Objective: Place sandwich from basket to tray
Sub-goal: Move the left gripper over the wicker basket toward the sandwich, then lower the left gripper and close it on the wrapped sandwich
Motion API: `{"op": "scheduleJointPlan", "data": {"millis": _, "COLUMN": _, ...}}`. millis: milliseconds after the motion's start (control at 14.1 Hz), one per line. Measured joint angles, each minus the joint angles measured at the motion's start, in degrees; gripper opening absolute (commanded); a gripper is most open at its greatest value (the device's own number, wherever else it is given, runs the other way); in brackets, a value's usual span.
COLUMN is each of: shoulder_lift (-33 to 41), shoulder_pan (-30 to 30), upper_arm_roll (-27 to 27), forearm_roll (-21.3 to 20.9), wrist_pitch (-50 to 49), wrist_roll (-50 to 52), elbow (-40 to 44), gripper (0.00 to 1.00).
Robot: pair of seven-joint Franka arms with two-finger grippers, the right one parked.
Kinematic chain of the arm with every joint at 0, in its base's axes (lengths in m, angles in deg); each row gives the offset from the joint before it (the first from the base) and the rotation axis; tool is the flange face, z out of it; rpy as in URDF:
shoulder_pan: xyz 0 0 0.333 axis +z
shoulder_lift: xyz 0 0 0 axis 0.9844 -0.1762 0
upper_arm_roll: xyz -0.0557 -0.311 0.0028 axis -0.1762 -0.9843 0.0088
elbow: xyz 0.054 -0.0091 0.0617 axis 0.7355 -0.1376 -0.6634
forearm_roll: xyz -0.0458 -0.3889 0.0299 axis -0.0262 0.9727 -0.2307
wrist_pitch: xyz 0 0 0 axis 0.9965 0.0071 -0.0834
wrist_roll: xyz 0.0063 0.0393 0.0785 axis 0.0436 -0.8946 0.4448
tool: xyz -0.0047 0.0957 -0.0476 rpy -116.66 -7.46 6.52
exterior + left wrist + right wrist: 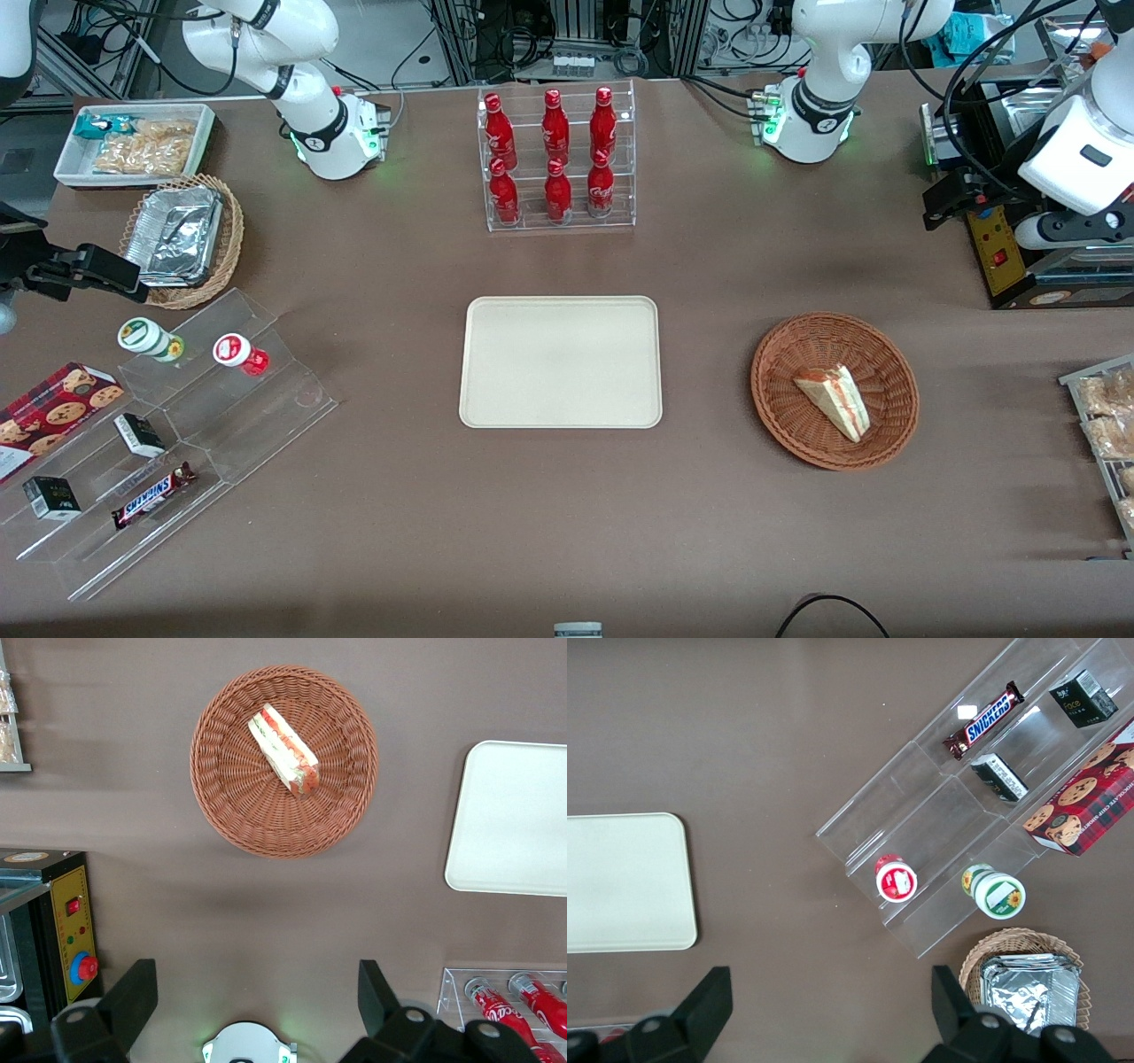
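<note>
High above the table (266,904), tool (257,992) spread wide, empty, apparently farther back than basket (230,806) with sandwich (283,749).

I see sandwich (834,400) (283,749), white-bread wedge with orange-red and green filling, lying on its side in round reddish-brown wicker basket (780,372) (221,797) toward working arm's end of table. Cream rectangular tray (561,361) (509,819) sits flat at table centre, well apart from basket. My gripper (257,992) hangs high, fingers spread.
</note>
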Motion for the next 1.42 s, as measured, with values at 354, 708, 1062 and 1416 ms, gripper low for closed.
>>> {"op": "scheduleJointPlan", "data": {"millis": 354, "shoulder_lift": -0.03, "shoulder_pan": 0.0, "upper_arm_roll": 0.01, "forearm_roll": 0.0, "wrist_pitch": 0.0, "wrist_roll": 0.02, "elbow": -0.02, "gripper": 1.0}}
{"op": "scheduleJointPlan", "data": {"millis": 708, "shoulder_lift": -3.68, "shoulder_pan": 0.02, "upper_arm_roll": 0.18, "forearm_roll": -0.25, "wrist_pitch": 2.02, "wrist_roll": 11.43, "elbow": -1.13, "gripper": 1.0}}
{"op": "scheduleJointPlan", "data": {"millis": 1062, "shoulder_lift": -14.01, "shoulder_pan": -0.03, "upper_arm_roll": 0.08, "forearm_roll": -1.86, "wrist_pitch": 13.49, "wrist_roll": 24.75, "elbow": -5.33, "gripper": 1.0}}
{"op": "scheduleJointPlan", "data": {"millis": 1416, "shoulder_lift": -21.25, "shoulder_pan": -0.08, "upper_arm_roll": 0.03, "forearm_roll": -1.91, "wrist_pitch": 28.44, "wrist_roll": 33.13, "elbow": -12.21, "gripper": 1.0}}
